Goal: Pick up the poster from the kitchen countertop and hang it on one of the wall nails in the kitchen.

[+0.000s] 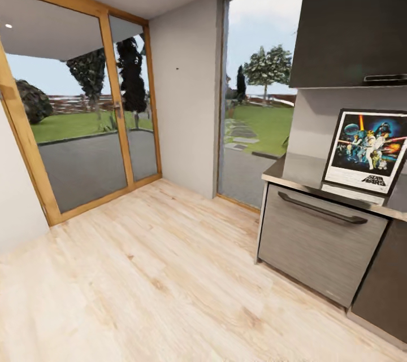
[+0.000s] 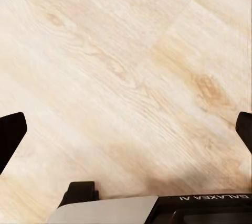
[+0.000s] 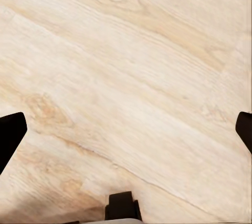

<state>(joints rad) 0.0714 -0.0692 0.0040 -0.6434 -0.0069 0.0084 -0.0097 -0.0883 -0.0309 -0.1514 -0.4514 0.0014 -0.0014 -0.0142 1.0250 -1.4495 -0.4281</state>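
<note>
- Pale wood-plank floor runs ahead of me to a wood-framed glass door and a tall window, with a plain light-grey wall panel between them.
- On that panel I can make out one tiny dark speck, which I take to be the wall nail.
- To my right, the poster stands upright on the kitchen countertop, leaning against the wall behind it, above a grey drawer front with a dark handle.
- By my reckoning nothing is done yet: the poster is not picked up, so the approach, the grasp, the carry to the nail and the hanging all remain.
- Both wrist cameras look down at bare floor planks, so I judge both arms hang low and well apart from the counter.
- My left gripper has its dark fingertips wide apart with nothing between them.
- My right gripper is likewise spread wide and empty.
</note>
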